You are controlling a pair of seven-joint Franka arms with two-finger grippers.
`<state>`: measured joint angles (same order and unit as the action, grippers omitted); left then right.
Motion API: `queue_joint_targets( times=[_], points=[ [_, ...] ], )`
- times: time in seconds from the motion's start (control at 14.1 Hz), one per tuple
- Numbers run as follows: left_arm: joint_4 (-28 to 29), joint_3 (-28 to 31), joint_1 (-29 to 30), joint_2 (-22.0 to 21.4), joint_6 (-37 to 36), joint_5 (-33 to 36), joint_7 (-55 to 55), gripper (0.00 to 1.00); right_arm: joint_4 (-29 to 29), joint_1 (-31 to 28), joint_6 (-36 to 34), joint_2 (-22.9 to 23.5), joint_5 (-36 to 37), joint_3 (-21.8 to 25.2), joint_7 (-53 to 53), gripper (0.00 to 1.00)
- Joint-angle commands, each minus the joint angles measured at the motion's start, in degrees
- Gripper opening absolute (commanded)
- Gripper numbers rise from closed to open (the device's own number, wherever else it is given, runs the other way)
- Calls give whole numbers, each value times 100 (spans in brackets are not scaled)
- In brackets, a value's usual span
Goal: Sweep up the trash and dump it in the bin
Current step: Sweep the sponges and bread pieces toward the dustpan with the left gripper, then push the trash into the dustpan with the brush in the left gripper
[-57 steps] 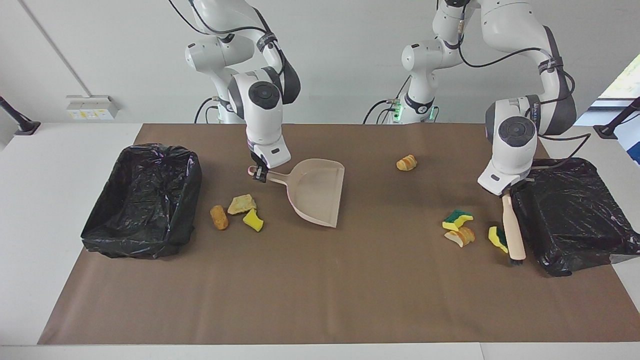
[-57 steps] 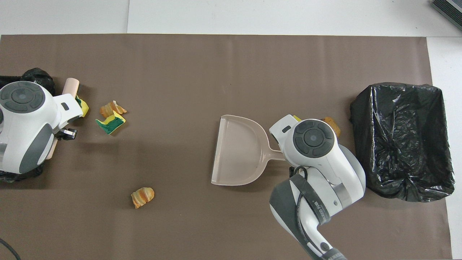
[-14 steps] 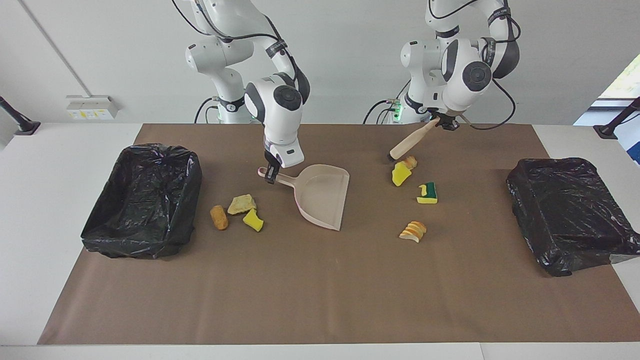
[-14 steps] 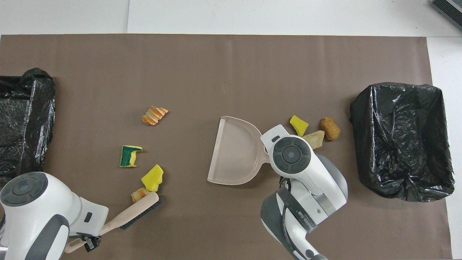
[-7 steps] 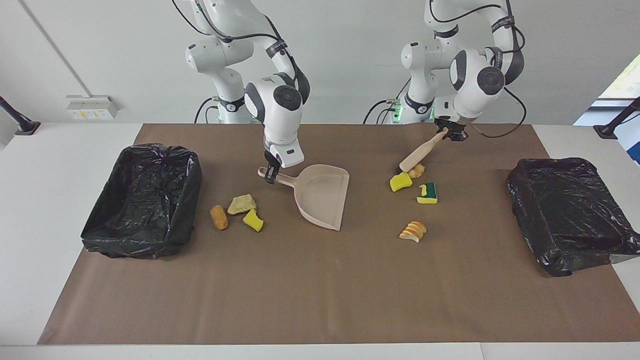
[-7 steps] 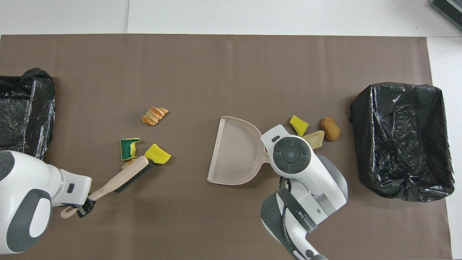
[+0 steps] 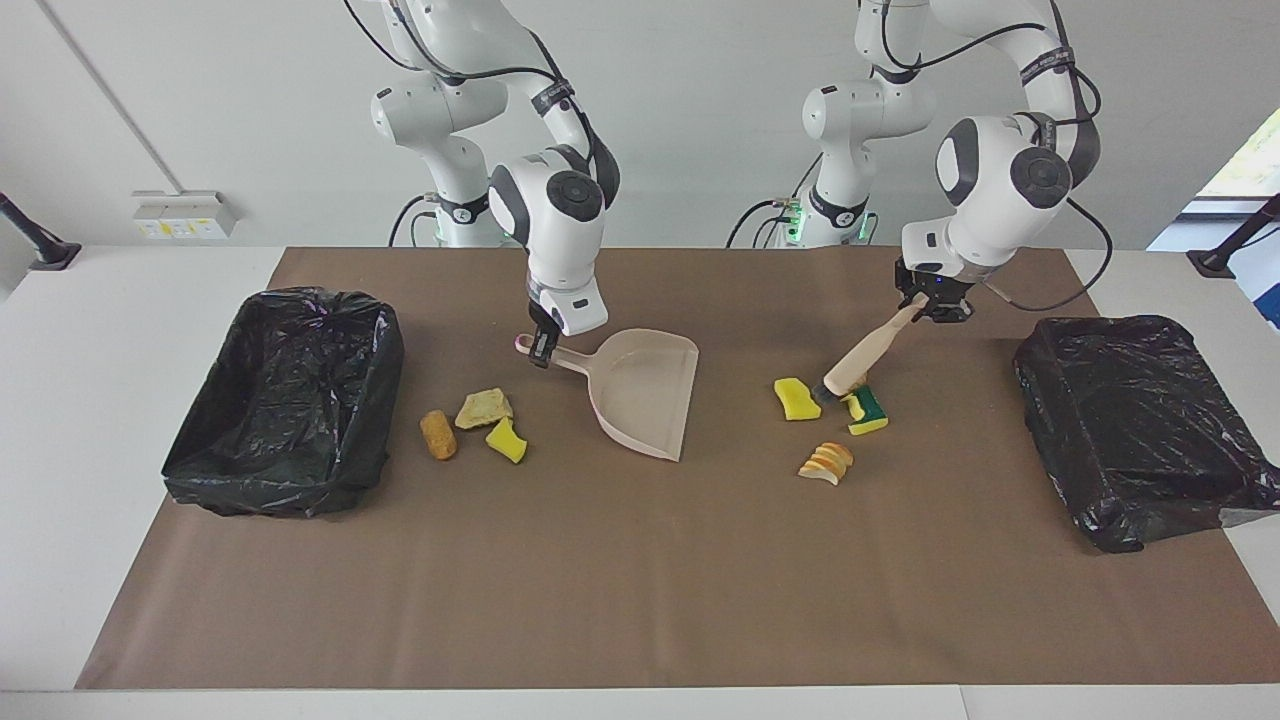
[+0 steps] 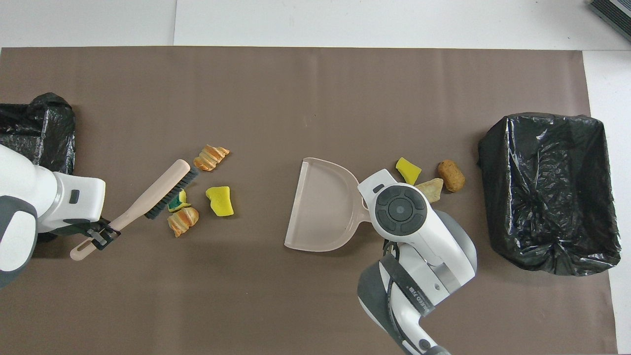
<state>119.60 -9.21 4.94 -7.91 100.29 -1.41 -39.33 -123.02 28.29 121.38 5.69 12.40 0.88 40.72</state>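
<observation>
Since half a second ago the brush has swept farther from the robots, pushing the yellow sponge chunk along and coming to rest against the green-and-yellow chunk. Two black-lined bins flank the grippers: one bin at the right arm's end, the other bin beside the left gripper, which pinches the brush handle. The right gripper is clamped on the dustpan's handle, the pan resting on the mat. Sliced bread lies just past the brush head; three more scraps sit between the right gripper and its bin.
</observation>
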Motion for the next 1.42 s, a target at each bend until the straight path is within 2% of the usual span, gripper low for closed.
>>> queue_joint_targets(
  times=[0.0,0.21,0.43,0.57,0.71,0.85,1.13,1.35],
  points=[
    [-69,7,-19,-26,-177,-1,1254,0,-73,-69,114,-15,43,-35,-117,0],
    [132,7,42,-140,-80,139,3049,0,-73,-69,114,-15,43,-35,-126,0],
    [694,-2,-28,-439,69,334,4105,0,-73,-69,114,-15,43,-35,-126,0],
    [1116,-28,-177,-501,419,334,4721,0,-73,-69,114,-15,43,-35,-117,0],
    [1267,-37,-597,-222,779,421,4933,0,-73,-69,114,-15,43,-35,-117,0],
    [1250,-37,-1054,139,1158,422,5818,0,-73,-69,114,-15,43,-35,-126,0],
    [1224,-54,-1784,290,1414,352,5972,0,-73,-69,114,-15,43,-35,-117,0],
    [1215,-54,-2338,290,1730,-182,5972,0,-73,-69,114,-15,43,-35,-117,0]
  ],
)
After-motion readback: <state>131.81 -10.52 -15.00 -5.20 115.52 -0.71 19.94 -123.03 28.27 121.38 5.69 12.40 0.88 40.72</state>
